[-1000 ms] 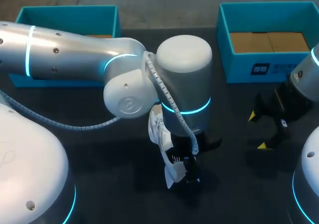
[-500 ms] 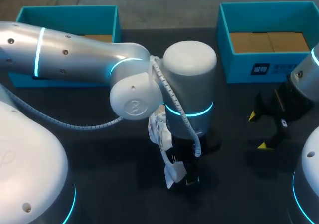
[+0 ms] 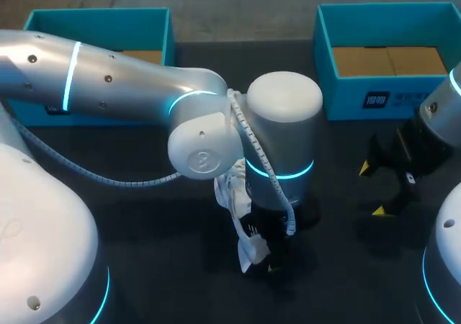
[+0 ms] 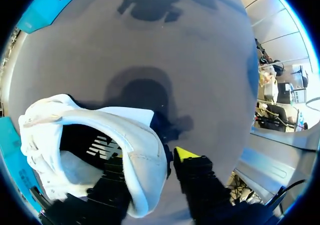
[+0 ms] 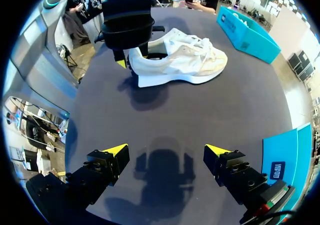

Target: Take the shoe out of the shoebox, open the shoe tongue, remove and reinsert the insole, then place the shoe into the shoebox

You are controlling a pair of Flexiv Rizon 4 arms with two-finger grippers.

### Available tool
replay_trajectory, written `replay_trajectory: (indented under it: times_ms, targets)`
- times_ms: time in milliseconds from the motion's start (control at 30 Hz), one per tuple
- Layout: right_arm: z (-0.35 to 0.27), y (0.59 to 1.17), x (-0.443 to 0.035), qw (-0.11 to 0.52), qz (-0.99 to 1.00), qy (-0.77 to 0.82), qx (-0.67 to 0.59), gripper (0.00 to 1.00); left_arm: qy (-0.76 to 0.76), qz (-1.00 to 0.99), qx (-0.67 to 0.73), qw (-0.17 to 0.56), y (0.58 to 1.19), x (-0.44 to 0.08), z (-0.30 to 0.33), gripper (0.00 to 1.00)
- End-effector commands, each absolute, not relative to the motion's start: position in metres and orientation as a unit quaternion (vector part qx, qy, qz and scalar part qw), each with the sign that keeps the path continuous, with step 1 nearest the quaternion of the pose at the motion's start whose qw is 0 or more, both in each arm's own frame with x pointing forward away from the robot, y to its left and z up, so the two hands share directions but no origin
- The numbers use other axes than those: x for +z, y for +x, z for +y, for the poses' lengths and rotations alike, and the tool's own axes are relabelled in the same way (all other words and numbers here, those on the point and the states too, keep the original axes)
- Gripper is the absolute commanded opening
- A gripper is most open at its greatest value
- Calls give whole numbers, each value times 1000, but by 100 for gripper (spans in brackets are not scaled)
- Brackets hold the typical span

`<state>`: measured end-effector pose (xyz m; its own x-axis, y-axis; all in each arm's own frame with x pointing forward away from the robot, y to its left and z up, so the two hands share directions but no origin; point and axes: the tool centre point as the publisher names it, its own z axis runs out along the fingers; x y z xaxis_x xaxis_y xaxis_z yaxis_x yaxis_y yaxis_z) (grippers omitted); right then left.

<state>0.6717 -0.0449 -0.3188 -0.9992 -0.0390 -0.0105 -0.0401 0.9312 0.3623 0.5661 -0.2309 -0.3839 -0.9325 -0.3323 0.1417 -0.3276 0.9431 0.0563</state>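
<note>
My left arm (image 3: 130,86) reaches to the worktop's (image 5: 210,110) middle. My left pincer (image 4: 150,166) points down, clamped on the heel rim of the white shoe (image 5: 175,57) standing there. My right pincer (image 5: 167,157) hovers wide open, empty.

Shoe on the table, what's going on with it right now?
The left gripper grips the white shoe by its heel collar, one finger inside and one outside, with the shoe out on the dark table. The right gripper hangs open and empty, apart from it. The teal shoebox stands at the table's far edge.
</note>
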Motion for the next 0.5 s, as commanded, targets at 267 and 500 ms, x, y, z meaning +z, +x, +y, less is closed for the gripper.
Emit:
replay_trajectory:
  times_ms: [267,500]
  targets:
    - [-44,671,-319,2,983,-20,183,100,177,-981,-29,78,572,-394,-230,0]
    - [-44,671,-319,2,983,-20,183,100,176,-981,-28,75,576,-388,-225,0]
